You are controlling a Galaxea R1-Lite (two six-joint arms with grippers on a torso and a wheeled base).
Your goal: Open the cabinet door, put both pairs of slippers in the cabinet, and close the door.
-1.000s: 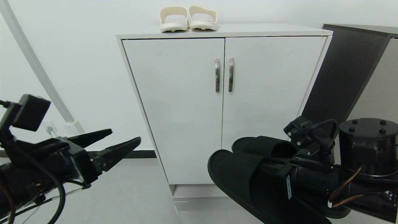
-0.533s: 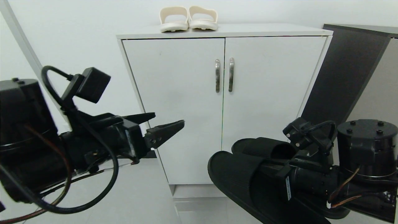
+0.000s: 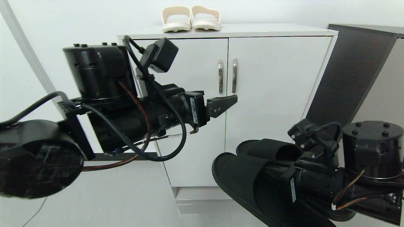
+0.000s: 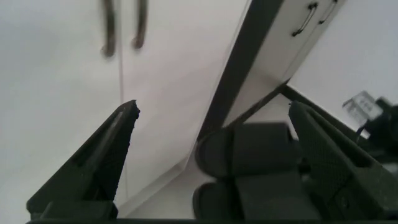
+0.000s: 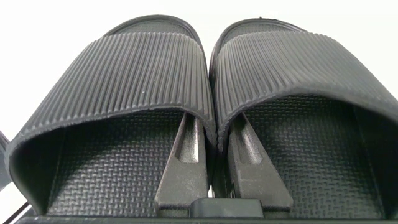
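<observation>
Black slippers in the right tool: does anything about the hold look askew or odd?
Nothing stands out. The right tool pinches the black slippers side by side, one finger inside each, their inner edges pressed together.

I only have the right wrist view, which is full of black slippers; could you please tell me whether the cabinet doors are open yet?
Observer: No, both cabinet doors are shut, with their handles side by side at the middle seam.
Operator: Thank you. Where is the left gripper, please?
Observer: The left gripper is open in front of the doors, a little below the handles' lower ends in the head view.
Operator: And the other pair?
Observer: The white slippers sit side by side on the cabinet top.
</observation>
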